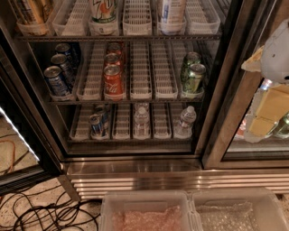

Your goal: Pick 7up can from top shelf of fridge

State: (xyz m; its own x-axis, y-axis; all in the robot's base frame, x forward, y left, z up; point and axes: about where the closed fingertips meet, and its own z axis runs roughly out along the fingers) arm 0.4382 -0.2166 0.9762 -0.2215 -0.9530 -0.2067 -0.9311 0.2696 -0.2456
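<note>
7up can (104, 13) stands at front of top shelf (135, 39), left of fridge (135, 180) centre. The pincer (269, 110) hangs right of fridge opening, lower; open. Advise raising, then approaching straight along can's lane.

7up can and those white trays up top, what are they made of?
The 7up can is probably painted metal: a glossy whitish body with green print. The trays look like matte white plastic with moulded slots. The claw is at the right edge.

7up can (104, 16) on top shelf (135, 38) of fridge (135, 180); end effector (266, 115), apparently, far right, well apart.
</note>
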